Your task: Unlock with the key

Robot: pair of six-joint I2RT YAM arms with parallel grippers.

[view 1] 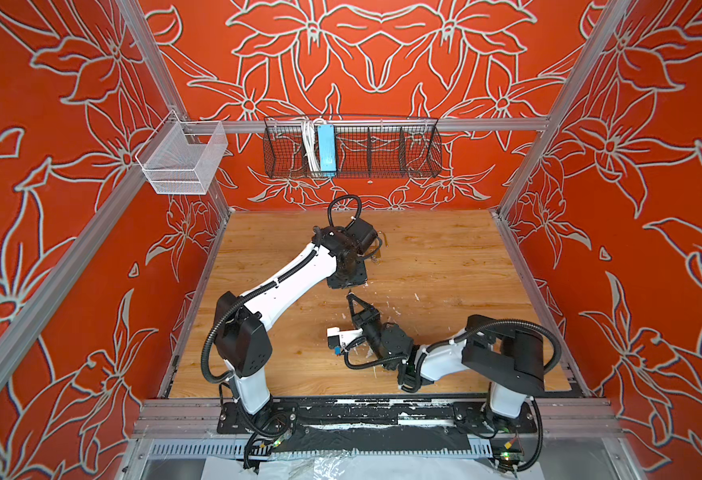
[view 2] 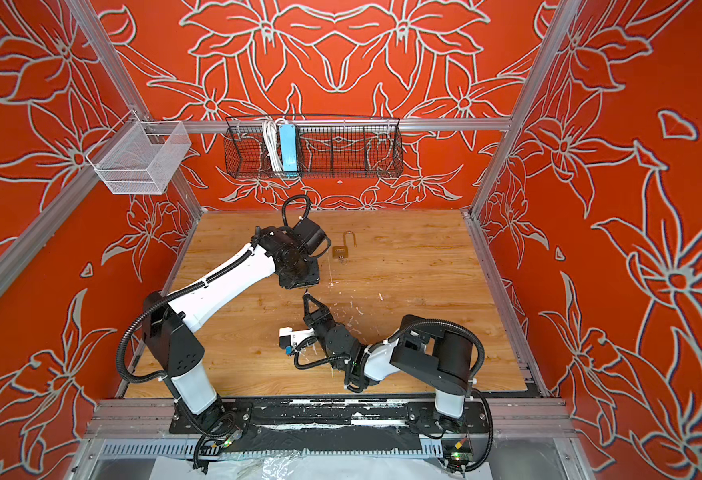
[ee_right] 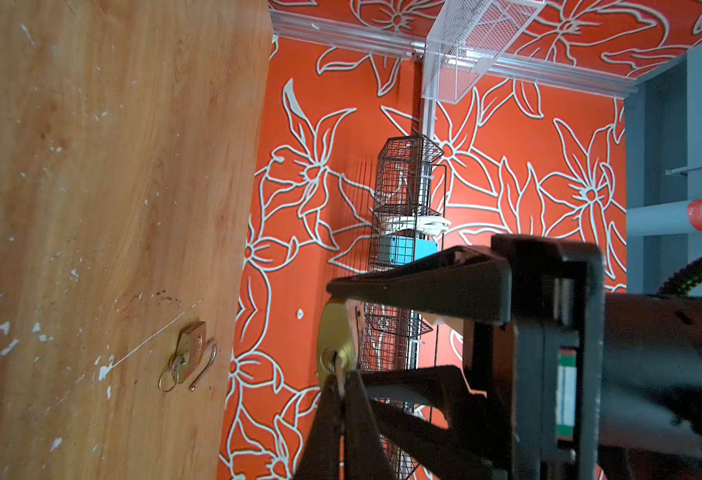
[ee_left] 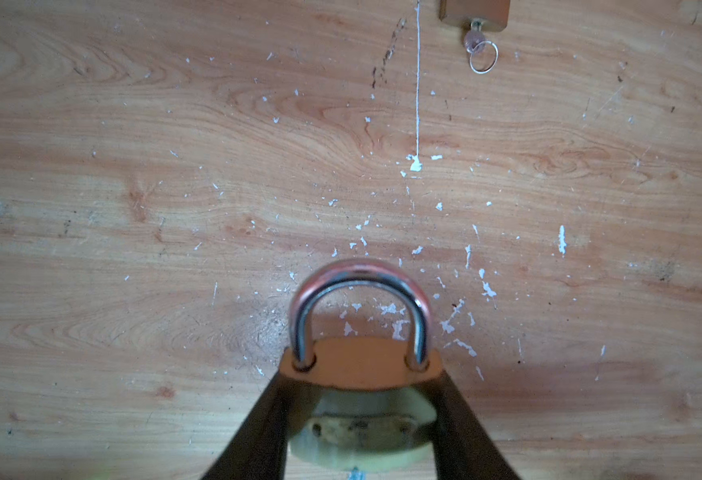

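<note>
We clamp the brass padlock by its sides in our left gripper, and at that padlock's keyhole end our right gripper pinches the inserted key.

Noted: both top views looked steeply down from high over the arm bases toward the back wall, sharing the whole counter. My left wrist camera sat close above the counter, looking past its fingers; the right one was rolled sideways. Both caught the loose padlock.
</note>
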